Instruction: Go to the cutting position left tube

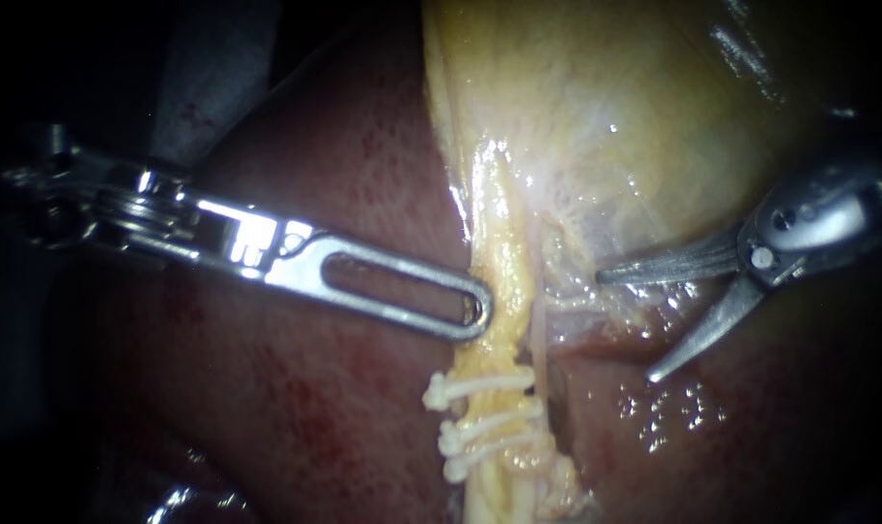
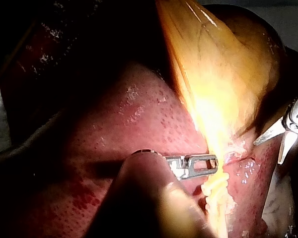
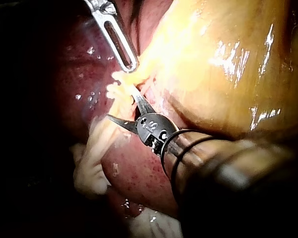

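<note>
Left tube [image 1: 502, 281]: yellow strand running down from the gallbladder [image 1: 635, 116], centre of the endoscope view, liver [image 1: 343, 175] on both sides. Three white clips [image 1: 479, 385] cross its lower part; below them it's cut off by the frame edge. Bare stretch above the top clip.

My left instrument [image 1: 474, 311] has its tip against the tube's left edge, just above the clips. It's seen flat-on, so I can't tell if it's gripping.

My right instrument [image 1: 627, 326]: blade jaws spread, pinching nothing, near the tube on its right but not touching. A thin pale strand sits between them and the tube.

Left wrist view: glare washes out the tube.
</note>
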### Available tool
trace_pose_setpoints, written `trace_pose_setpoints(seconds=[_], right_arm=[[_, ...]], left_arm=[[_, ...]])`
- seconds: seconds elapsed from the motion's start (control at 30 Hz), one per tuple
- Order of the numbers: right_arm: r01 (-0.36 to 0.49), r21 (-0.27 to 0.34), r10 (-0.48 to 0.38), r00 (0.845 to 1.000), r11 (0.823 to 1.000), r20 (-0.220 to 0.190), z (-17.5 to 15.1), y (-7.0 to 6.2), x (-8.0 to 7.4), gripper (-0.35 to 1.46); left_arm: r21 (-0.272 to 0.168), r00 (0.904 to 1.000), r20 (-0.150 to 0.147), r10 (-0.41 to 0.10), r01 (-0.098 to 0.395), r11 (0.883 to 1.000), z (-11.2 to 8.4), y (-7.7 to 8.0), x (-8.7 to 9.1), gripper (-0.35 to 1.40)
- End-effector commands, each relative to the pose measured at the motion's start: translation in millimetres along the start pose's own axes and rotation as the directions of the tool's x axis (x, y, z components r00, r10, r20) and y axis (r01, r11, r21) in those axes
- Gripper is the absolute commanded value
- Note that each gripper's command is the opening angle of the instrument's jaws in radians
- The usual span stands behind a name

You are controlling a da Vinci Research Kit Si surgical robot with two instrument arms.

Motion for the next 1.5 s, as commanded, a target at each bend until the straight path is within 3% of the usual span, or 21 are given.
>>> trace_pose_setpoints(seconds=[0.03,0.33,0.53,0.63,0.83,1.23,1.37,1.43,1.5], right_arm=[[0.000,0.000,0.000,1.000,1.000,0.000,0.0,0.0,0.0,1.43],[0.001,0.000,-0.001,1.000,1.000,0.000,0.0,-0.1,0.0,1.43],[0.001,0.005,-0.001,1.000,1.000,0.000,0.3,-0.3,0.0,1.43],[-0.004,0.009,0.004,1.000,1.000,-0.001,0.5,-0.5,0.1,1.43],[-0.099,0.004,0.099,0.995,0.995,-0.007,1.2,-0.8,0.4,1.43],[-0.272,-0.008,0.272,0.962,0.962,-0.023,2.9,-1.3,0.6,1.41],[-0.317,-0.015,0.317,0.948,0.948,-0.004,3.3,-1.3,0.8,1.38],[-0.321,-0.026,0.322,0.945,0.947,0.047,3.5,-1.6,0.8,1.36],[-0.325,-0.032,0.327,0.942,0.945,0.073,3.7,-1.7,0.8,1.34]], left_arm=[[0.000,1.0000,0.000,0.000,0.000,1.000,0.0,0.0,0.0,-0.35],[0.006,1.0000,-0.007,-0.003,0.003,1.000,-1.1,-0.8,-0.1,-0.35],[0.019,0.9997,-0.022,-0.010,0.010,1.000,-2.9,-2.0,-0.7,-0.35],[0.018,0.9998,-0.012,-0.014,0.014,1.000,-4.1,-2.7,-1.1,-0.35],[0.020,0.9997,-0.004,-0.022,0.022,1.000,-5.7,-3.7,-1.7,-0.35],[0.020,0.9997,-0.003,-0.022,0.022,1.000,-5.7,-3.9,-1.5,-0.35],[0.019,0.9998,-0.003,-0.022,0.022,1.000,-5.6,-3.8,-1.4,-0.35],[0.019,0.9998,-0.003,-0.022,0.022,1.000,-5.6,-3.8,-1.4,-0.35],[0.019,0.9998,-0.002,-0.022,0.022,1.000,-5.5,-3.8,-1.3,-0.35]])
